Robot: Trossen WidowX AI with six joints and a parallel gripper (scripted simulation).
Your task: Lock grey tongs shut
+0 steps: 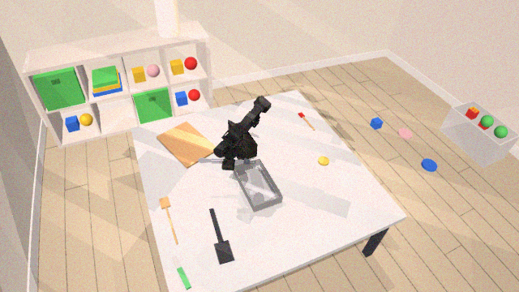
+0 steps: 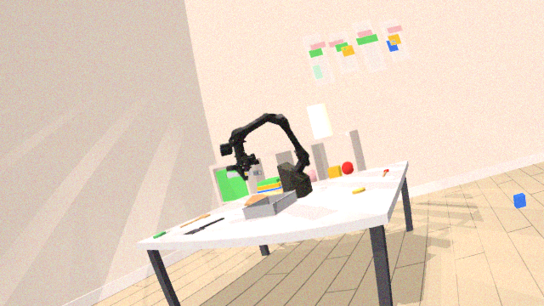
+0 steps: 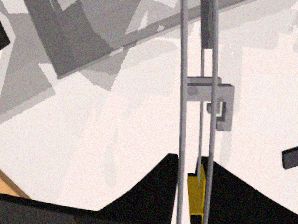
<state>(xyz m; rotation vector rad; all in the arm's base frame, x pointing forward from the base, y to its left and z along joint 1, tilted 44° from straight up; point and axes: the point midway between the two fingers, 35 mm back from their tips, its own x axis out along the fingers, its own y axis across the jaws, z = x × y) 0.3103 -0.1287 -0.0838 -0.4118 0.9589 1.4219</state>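
My gripper (image 2: 244, 173) (image 3: 185, 164) is shut on the grey tongs (image 1: 208, 161) (image 2: 232, 174) (image 3: 183, 100) and holds them in the air above the table. The tongs lie roughly level across the fingers in the top and exterior views. Their two long arms run close together, nearly parallel, in the wrist view. Whether the hinge lock is engaged cannot be told. The grey roasting tin (image 1: 268, 204) (image 2: 259, 212) stands on the table below and to the side of the gripper. The wooden board (image 1: 178, 142) (image 2: 254, 200) (image 3: 9, 187) lies flat beyond the tin, near the arm's base.
A black spatula (image 1: 224, 252), a wooden spatula (image 1: 169, 219) and a green-handled tool (image 1: 183, 277) lie at the near left. A yellow disc (image 1: 323, 161) and a red-headed tool (image 1: 308, 122) lie on the right side. A shelf (image 1: 117, 49) stands behind the table.
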